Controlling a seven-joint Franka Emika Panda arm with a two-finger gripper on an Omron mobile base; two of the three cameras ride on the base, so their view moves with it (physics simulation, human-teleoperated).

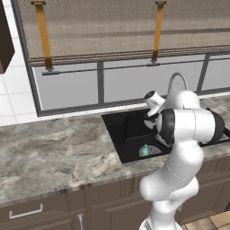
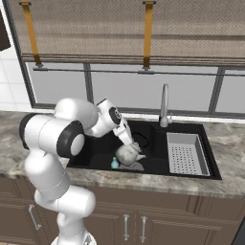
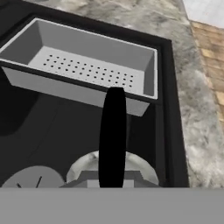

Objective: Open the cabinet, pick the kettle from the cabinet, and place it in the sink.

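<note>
The kettle [image 2: 127,154], a squat white-grey pot, sits low inside the left part of the black sink [image 2: 191,127]. My gripper [image 2: 134,145] reaches down into the basin from the left and is shut on the kettle's thin black arched handle [image 3: 113,135]. In the hand view that handle runs straight up the middle, with the kettle's pale body [image 3: 142,169] below it. From the left base view, the kettle [image 1: 155,151] peeks out beside my forearm at the near edge of the sink [image 1: 117,117]. I cannot tell whether it touches the sink floor. A dark brown corner of the cabinet [image 1: 5,40] shows at the upper left.
A grey perforated strainer basket [image 2: 186,153] fills the sink's right side. The silver tap [image 2: 164,105] stands behind the basin. A small teal item [image 2: 115,163] lies by the kettle. Marbled counter [image 1: 49,148] spreads to the left, with brown drawer fronts [image 1: 31,211] below.
</note>
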